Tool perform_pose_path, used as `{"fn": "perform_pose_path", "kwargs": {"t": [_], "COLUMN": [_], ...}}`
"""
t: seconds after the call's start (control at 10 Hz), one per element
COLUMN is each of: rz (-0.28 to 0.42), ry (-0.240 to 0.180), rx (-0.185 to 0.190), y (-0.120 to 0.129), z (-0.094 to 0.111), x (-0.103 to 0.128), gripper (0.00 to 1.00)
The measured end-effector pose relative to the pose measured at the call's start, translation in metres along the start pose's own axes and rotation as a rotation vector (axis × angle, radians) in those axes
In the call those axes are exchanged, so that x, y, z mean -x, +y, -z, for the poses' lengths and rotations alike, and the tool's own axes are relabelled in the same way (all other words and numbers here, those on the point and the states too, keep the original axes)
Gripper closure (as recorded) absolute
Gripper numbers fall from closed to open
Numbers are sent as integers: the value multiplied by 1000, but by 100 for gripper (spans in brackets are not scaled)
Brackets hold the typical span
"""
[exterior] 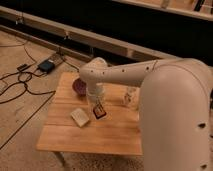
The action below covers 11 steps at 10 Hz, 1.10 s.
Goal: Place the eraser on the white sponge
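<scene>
The eraser [99, 111], a small dark block with a reddish edge, hangs tilted just above the wooden table [115, 135], near its middle. My gripper [97, 103] reaches down from the white arm and is shut on the eraser's top. The white sponge [79, 117], a flat off-white block, lies on the table just left of the eraser, a short gap apart.
A dark purple bowl [78, 86] stands at the table's back left, partly behind my arm. A white cup [131, 98] stands to the right of the gripper. A black box [46, 65] and cables [20, 82] lie on the floor to the left.
</scene>
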Motion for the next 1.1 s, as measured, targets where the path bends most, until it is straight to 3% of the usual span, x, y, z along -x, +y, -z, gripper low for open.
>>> {"fn": "perform_pose_path", "kwargs": {"t": [0.4, 1.1], "rz": [96, 190], "ry": [2, 13], "rx": [22, 68], "y": [36, 65], "z": [-13, -45], "x": [17, 35], "gripper": [100, 100]}}
